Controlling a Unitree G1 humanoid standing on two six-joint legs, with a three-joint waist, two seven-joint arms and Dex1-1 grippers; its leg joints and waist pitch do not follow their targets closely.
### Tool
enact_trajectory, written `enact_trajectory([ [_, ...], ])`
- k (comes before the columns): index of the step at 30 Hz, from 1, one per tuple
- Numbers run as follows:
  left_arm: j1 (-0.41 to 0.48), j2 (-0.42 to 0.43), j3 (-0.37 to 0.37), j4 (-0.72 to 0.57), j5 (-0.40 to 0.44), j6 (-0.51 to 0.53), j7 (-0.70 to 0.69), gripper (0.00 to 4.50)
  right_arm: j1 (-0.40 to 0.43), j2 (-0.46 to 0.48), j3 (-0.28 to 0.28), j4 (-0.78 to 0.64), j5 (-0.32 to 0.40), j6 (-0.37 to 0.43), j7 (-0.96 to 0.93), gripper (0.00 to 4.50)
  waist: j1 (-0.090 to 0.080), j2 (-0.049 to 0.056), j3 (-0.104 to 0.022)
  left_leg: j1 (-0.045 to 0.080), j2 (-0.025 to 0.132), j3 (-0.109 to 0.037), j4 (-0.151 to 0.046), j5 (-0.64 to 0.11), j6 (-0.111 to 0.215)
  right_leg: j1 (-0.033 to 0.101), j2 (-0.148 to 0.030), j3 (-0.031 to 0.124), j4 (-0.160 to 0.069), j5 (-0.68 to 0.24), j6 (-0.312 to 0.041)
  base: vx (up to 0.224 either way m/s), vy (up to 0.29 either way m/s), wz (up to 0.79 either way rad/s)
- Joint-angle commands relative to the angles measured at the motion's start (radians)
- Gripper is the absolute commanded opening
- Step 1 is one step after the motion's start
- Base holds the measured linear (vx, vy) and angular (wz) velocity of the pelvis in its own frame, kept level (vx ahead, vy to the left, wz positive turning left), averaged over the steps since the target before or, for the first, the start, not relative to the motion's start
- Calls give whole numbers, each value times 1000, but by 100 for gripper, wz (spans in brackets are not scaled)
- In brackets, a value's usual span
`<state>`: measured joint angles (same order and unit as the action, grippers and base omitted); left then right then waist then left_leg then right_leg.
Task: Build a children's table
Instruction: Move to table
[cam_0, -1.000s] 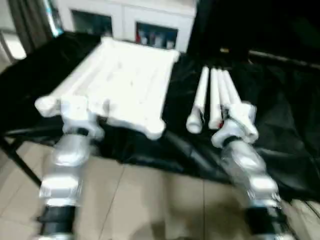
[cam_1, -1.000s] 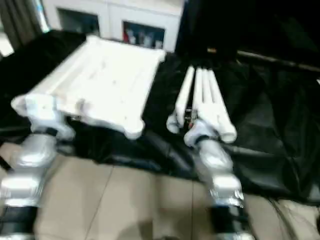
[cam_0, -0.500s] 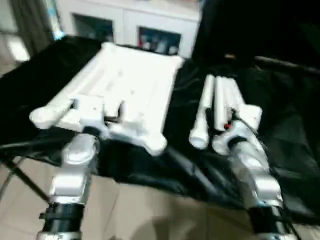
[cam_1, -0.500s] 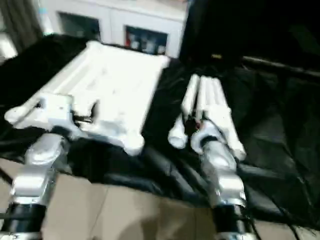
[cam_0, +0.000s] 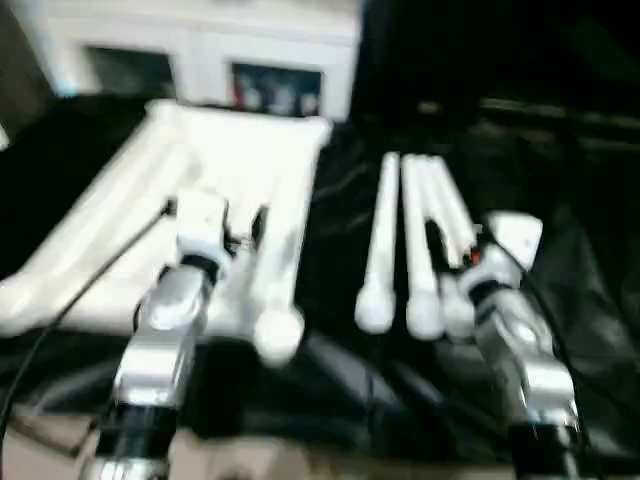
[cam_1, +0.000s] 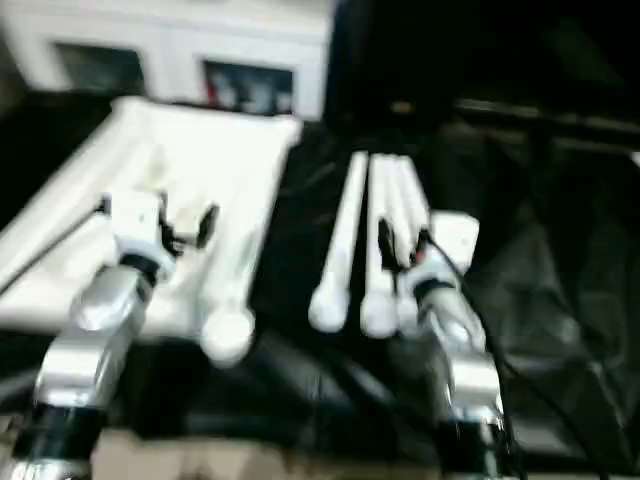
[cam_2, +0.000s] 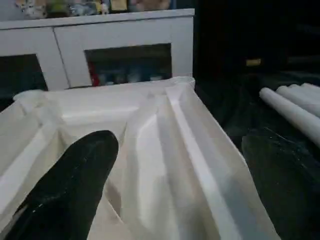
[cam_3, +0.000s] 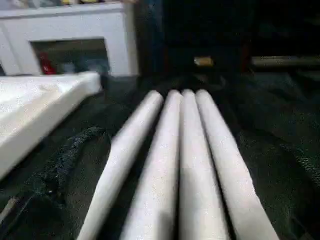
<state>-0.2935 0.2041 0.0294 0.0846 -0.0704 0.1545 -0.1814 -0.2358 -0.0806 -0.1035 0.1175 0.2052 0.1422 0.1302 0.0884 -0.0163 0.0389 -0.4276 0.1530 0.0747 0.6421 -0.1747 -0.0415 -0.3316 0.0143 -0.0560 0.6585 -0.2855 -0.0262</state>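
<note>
The children's table lies in parts on black cloth. Its white top (cam_0: 230, 160) rests ribbed side up on the left, with a round corner socket (cam_0: 277, 331) at the near edge. Several white tube legs (cam_0: 405, 235) lie side by side to its right. My left gripper (cam_0: 214, 214) is open above the near part of the top, whose ribs (cam_2: 170, 145) run between the two black fingers (cam_2: 67, 182). My right gripper (cam_0: 452, 243) is open over the legs' near ends, and the tubes (cam_3: 185, 150) stretch away from it. Neither gripper holds anything.
The black-draped work table (cam_0: 560, 260) carries everything, and its front edge is close to me. A white cabinet (cam_0: 200, 60) with glass doors stands behind it on the left. Dark backdrop (cam_0: 500, 50) fills the far right. A thin cable (cam_0: 70, 300) trails from my left wrist.
The camera has moved closer. Both arms have reached forward: the left gripper is now over the top, the right over the legs' near ends. Both stay open.
</note>
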Motion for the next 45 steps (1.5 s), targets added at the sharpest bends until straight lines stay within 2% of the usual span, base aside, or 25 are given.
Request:
enact_trajectory([
  [1,25,17,22,-32,-42,-8,-64,449,7,-13,47,-35,24,9,67,450,-43,38,-72,82,130,-81,-71,602,215,-23,-49,-15,58,309,-72,-40,-28,-33],
  [2,37,34,22,-51,-61,-16,-104,449,12,-30,63,-50,35,15,110,450,-34,34,-72,128,179,-139,-69,804,386,-49,-111,32,46,133,14,50,-55,-35],
  [3,44,45,20,-62,-69,-22,-128,449,15,-40,73,-61,43,21,135,450,-25,6,-77,124,160,-118,-41,874,386,-72,-153,79,10,239,56,50,-55,-35],
  [4,55,88,13,-93,-98,-33,-212,449,19,-87,105,-90,57,42,223,450,-15,-37,-78,70,81,-69,-24,744,323,-42,-175,94,-24,383,52,0,0,0],
  [5,57,98,12,-100,-107,-34,-231,449,20,-98,113,-96,60,48,243,450,-1,-49,-75,32,27,-23,-27,606,271,-12,-161,83,-33,457,58,0,0,0],
  [6,59,129,-2,-114,-120,-33,-286,449,18,-126,122,-109,65,57,290,450,25,-45,-63,20,13,17,-54,254,153,5,-168,74,-58,435,65,0,0,0],
  [7,59,149,-13,-121,-127,-32,-320,449,16,-143,127,-116,67,62,318,450,25,-43,-59,29,25,22,-67,116,108,5,-165,71,-68,364,45,0,0,0],
  [8,57,171,-22,-127,-135,-29,-355,449,10,-158,128,-124,75,72,345,450,14,-36,-51,39,46,24,-98,-46,46,10,-150,56,-75,201,-25,-76,-13,0],
  [9,51,207,-22,-135,-160,-16,-415,449,-9,-187,130,-140,94,97,394,450,4,-27,-44,51,61,30,-118,-172,11,1,-139,47,-84,40,-82,-76,-13,0],
  [10,43,252,-27,-141,-170,-5,-478,449,-33,-219,139,-151,112,119,450,450,-1,-27,-42,56,68,31,-127,-228,-4,0,-137,45,-89,-33,-101,-77,12,-6],
  [11,43,255,-27,-142,-171,-4,-480,449,-35,-220,140,-152,112,120,453,450,-7,-28,-34,60,71,37,-139,-326,-34,-3,-137,44,-100,-180,-114,-77,22,-12],
  [13,36,309,-42,-144,-172,17,-550,449,-59,-249,151,-158,127,135,510,450,-6,-29,-31,65,76,41,-144,-412,-81,-15,-149,51,-113,-303,-109,-75,25,-13],
  [15,31,384,-64,-140,-161,41,-644,449,-83,-287,172,-163,144,143,579,450,-3,-31,-30,70,74,46,-141,-437,-86,-25,-154,57,-119,-358,-93,-63,22,-8],
  [17,30,439,-84,-139,-157,60,-710,449,-94,-316,190,-166,146,144,625,450,1,-35,-28,69,74,51,-142,-432,-87,-28,-158,58,-124,-389,-77,0,0,0],
  [19,27,482,-105,-137,-136,42,-753,449,-102,-331,196,-155,129,137,645,450,4,-35,-28,73,76,53,-143,-431,-87,-35,-160,60,-125,-386,-76,0,0,0],
  [23,8,473,-100,-131,-145,52,-732,449,-105,-319,183,-133,123,156,618,450,4,-35,-35,74,77,62,-143,-390,-89,-37,-155,59,-110,-253,-112,0,0,0],
  [25,-1,456,-93,-125,-149,49,-713,449,-95,-313,186,-139,127,166,613,450,7,-33,-38,74,76,65,-140,-372,-83,-35,-156,60,-107,-223,-122,0,0,0],
  [28,14,458,-103,-154,-198,102,-759,449,-59,-315,216,-166,129,172,623,450,10,-35,-42,68,74,68,-137,-312,-70,-26,-154,60,-102,-151,-128,0,0,0],
  [33,38,512,-124,-176,-198,71,-855,421,-27,-349,262,-189,85,170,655,450,8,-33,-48,64,72,75,-129,-199,-43,-15,-145,59,-87,28,-146,0,0,0],
  [35,55,576,-140,-200,-202,101,-925,401,-19,-378,288,-198,62,168,681,450,8,-30,-48,65,72,75,-128,-186,-40,-15,-145,59,-85,46,-151,0,0,0],
  [36,78,638,-160,-229,-195,137,-977,380,-13,-394,300,-217,63,183,700,450,6,-31,-46,64,73,75,-130,-191,-37,-12,-142,58,-85,40,-146,0,0,0],
  [37,78,638,-161,-229,-195,137,-977,380,-13,-394,300,-217,63,183,700,450,5,-29,-44,66,73,77,-130,-200,-37,-15,-141,58,-85,31,-145,0,0,0],
  [38,99,685,-178,-255,-180,167,-1004,374,-11,-404,305,-238,78,201,715,450,2,-31,-41,68,74,77,-133,-225,-37,-16,-141,59,-87,-1,-143,0,0,0],
  [42,123,746,-201,-291,-156,219,-1029,334,-14,-416,315,-266,97,215,740,450,5,-26,-35,77,81,79,-137,-307,-58,-29,-147,64,-98,-131,-145,0,0,0],
  [45,129,769,-214,-284,-102,217,-1021,297,-29,-417,326,-280,114,228,771,450,7,-31,-31,78,82,80,-139,-343,-68,-32,-149,65,-104,-194,-134,0,0,0],
])
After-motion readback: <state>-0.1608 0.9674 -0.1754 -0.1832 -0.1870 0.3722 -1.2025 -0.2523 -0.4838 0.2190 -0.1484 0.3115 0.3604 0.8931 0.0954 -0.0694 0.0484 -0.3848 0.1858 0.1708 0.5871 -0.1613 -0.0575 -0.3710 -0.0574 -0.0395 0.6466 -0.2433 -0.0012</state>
